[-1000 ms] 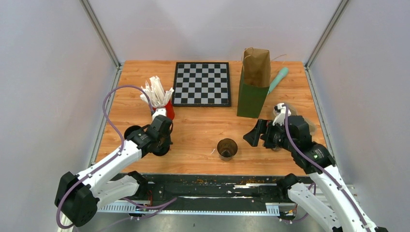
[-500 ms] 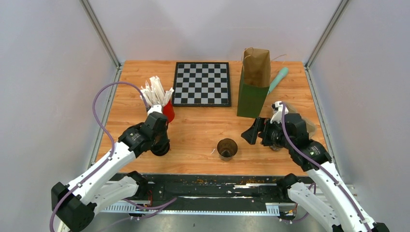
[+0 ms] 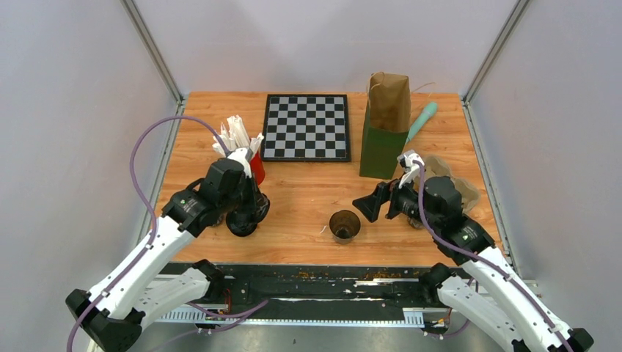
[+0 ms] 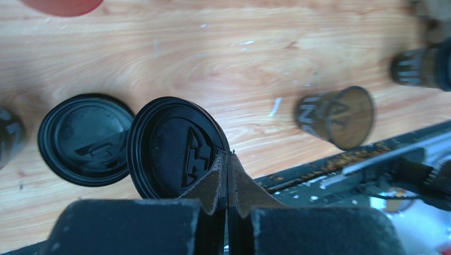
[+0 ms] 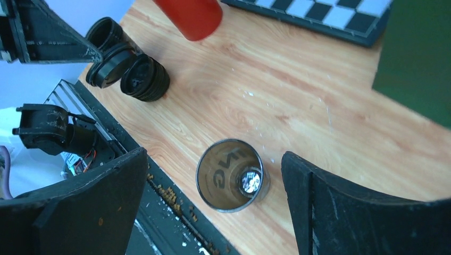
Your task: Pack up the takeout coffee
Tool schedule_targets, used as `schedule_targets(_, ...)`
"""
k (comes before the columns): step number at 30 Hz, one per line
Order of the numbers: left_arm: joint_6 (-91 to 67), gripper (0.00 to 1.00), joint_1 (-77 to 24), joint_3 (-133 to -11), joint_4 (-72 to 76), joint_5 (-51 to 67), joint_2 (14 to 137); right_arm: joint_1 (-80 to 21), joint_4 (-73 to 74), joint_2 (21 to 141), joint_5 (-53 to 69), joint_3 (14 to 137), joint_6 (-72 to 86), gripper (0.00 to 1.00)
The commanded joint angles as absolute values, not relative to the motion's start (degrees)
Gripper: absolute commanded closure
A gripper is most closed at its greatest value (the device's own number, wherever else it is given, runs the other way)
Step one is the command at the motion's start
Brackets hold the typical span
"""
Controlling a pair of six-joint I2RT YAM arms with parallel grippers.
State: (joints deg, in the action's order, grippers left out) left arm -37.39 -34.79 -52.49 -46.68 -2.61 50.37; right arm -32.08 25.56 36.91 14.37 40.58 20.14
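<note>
- Far left of the open coffee cup point(image 3: 345, 225), and a little behind it, stands a red cup of white wrapped straws point(image 3: 255, 167). It is no part of the packing.
- Left of the open cup, the left gripper point(image 4: 227, 164) is pinched tight on the rim of a round black lid point(image 4: 170, 151), holding it on edge above the wooden table point(image 3: 301, 191).
- A second black lid point(image 4: 85, 139) lies just beside the held one, on the side away from the open cup. It seems to top a stack of black lids, though I cannot be sure.
- The open cup stands upright and uncovered near the table's front edge.
- Above and to the right of the open cup, the right gripper point(image 5: 214, 159) hangs with its jaws spread wide, one to either side, touching nothing.
- Behind and right of the open cup stands the tall paper bag point(image 3: 389, 103), well apart from it.
- The step in hand looks like capping this cup; none appears bagged yet.
- Next, the lid likely needs carrying rightward, levelling over the rim and pressing down while the right jaws close to steady the cup.
</note>
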Motion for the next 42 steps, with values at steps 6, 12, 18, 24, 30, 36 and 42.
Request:
schedule_targets(6,-41.19,1.0,-34.71,-57.22,-38.82,16.32,47.42,-40.63,-15.88,35.93,19.73,29.51,8.09,0.04)
schedule_targets(12,-48.82,1.0,-34.64,-57.19,-29.24,25.77,47.16,-56.91,-19.7,43.63,13.91,32.34,-17.06,0.0)
schedule_targets(18,-54.76,1.0,-34.67,-56.26,-23.53,30.11,47.17,-65.67,-30.1,50.3,6.81,32.08,-27.22,0.0)
schedule_targets(24,-57.95,1.0,-34.69,-55.01,-21.21,31.47,46.22,-68.25,-39.03,53.76,4.05,30.63,-32.62,0.0)
schedule_targets(30,-59.12,1.0,-34.67,-53.28,-18.62,30.93,45.6,-69.23,-39.81,55.6,2.09,31.0,-34.45,0.0)
schedule_targets(36,-40.64,0.73,-34.65,-55.64,-38.13,17.47,49.98,-69.47,-29.03,50.36,-11.36,32.99,-23.3,0.01)
schedule_targets(42,-37.9,0.57,-37.33,-49.69,-38.45,11.16,54.45,-69.45,-5.84,44.01,-20.39,37.65,-5.87,0.03)
